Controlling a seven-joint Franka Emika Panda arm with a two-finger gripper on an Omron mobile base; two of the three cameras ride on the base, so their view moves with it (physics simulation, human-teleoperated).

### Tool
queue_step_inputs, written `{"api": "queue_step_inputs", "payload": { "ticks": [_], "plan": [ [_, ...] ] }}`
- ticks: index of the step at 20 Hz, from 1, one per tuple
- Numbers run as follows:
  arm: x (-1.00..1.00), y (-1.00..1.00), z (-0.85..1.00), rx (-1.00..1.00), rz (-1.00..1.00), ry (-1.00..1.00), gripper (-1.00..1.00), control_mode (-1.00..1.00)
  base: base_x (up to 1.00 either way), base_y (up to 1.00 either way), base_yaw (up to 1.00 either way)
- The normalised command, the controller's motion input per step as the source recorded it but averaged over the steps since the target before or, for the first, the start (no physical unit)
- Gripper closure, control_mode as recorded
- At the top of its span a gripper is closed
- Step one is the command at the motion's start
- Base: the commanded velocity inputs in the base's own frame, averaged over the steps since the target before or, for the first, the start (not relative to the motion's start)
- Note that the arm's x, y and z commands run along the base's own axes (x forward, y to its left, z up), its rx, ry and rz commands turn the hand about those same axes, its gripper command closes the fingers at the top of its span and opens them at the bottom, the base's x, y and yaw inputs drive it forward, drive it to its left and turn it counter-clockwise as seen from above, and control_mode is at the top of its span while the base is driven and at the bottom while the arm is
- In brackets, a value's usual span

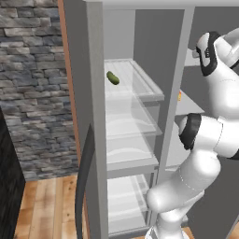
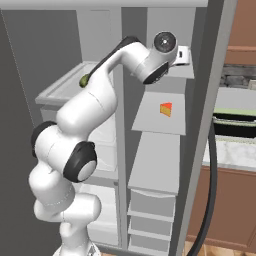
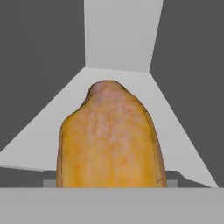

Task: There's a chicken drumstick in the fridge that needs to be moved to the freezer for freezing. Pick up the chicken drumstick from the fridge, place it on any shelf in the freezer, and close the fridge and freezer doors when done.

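the arm reached up into the right-hand fridge compartment, and the hand [image 2: 184, 55] sat just over an upper shelf [image 2: 185, 73] there. in the hand view the chicken drumstick [image 3: 109, 140] loomed golden and huge, right up against the camera. the finger tips were hidden behind it, so whether the hand was wide or clamped on the meat could not be told. the danger, as i judged it: a rounded, tapering drumstick could squirt out of a shallow pinch and roll toward the back wall. a cheese wedge [image 2: 165, 109] lay one shelf lower; a pickle [image 1: 112, 77] sat in the left freezer compartment. no brands, labels or writing were readable anywhere.
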Motion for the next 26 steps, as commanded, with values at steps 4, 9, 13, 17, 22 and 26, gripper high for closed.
{"api": "queue_step_inputs", "payload": {
  "ticks": [4,9,13,17,22,26],
  "plan": [
    [0.29,-0.15,-0.09,0.0,0.0,0.0,1.0,-1.0,0.0,0.0,0.0],
    [0.24,-0.11,-0.15,0.0,0.0,0.0,1.0,-1.0,0.0,0.0,0.0],
    [0.22,0.0,-0.16,0.0,0.0,0.0,1.0,-1.0,0.0,0.0,0.0],
    [0.24,0.0,-0.23,0.0,0.0,0.0,1.0,-1.0,0.0,0.0,0.0],
    [0.25,0.0,-0.24,0.0,0.0,0.0,1.0,-1.0,0.0,0.0,0.0],
    [0.34,-0.02,-0.07,0.0,0.0,0.0,1.0,-1.0,0.0,0.0,0.0]
  ]
}}
